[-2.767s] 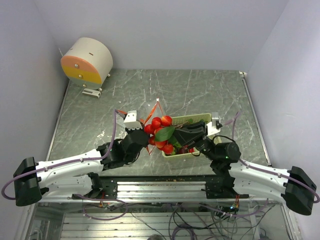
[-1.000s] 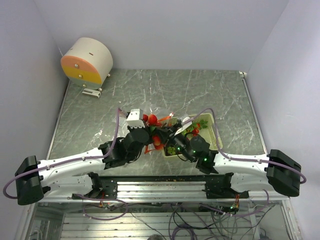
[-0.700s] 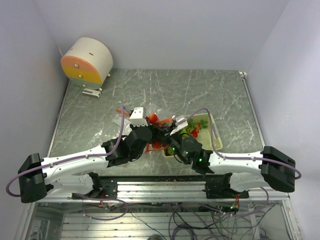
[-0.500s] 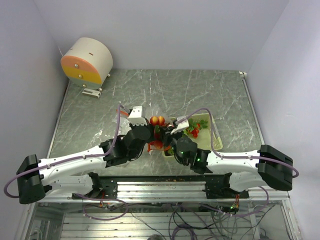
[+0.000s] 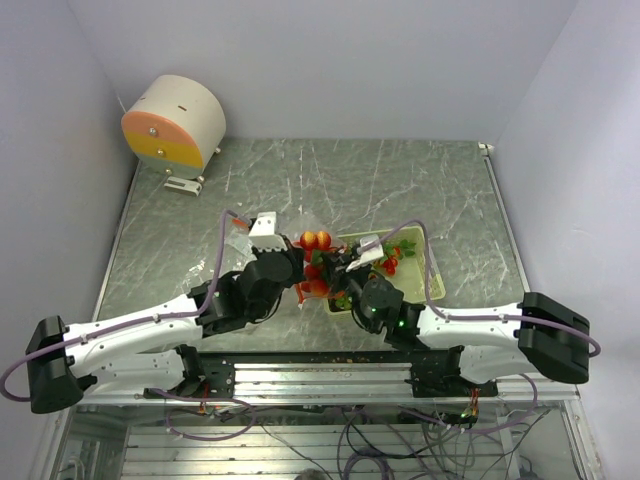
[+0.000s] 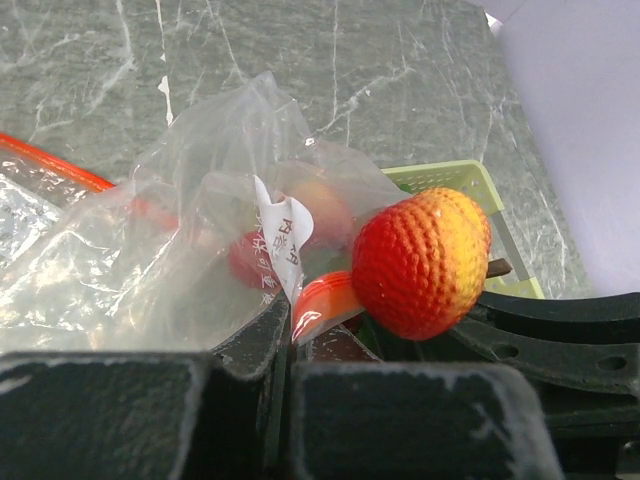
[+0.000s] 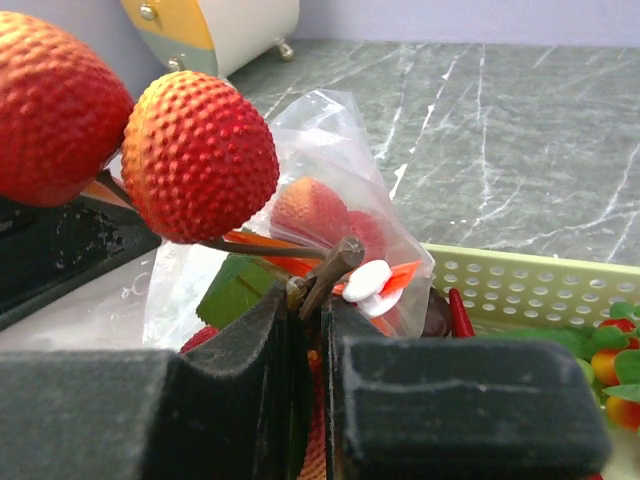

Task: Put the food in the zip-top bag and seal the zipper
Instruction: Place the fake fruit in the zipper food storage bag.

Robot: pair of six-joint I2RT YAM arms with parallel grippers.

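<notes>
Jaws clenched on both arms, we see: left gripper (image 6: 285,340) pinching the bag (image 6: 180,240) (at its zipper (image 6: 322,302)), right gripper (image 7: 310,310) gripping the stem (image 7: 335,262) of a fruit (image 7: 200,155).

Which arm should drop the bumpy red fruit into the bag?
The right: the right gripper pinches the red fruit by its stem beside the bag, while the left gripper is busy pinching the bag's edge.

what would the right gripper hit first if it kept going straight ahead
Probably the zip-top bag, whose clear plastic sits right beyond the right gripper and the stemmed fruit it pinches; depth is unclear.
</notes>
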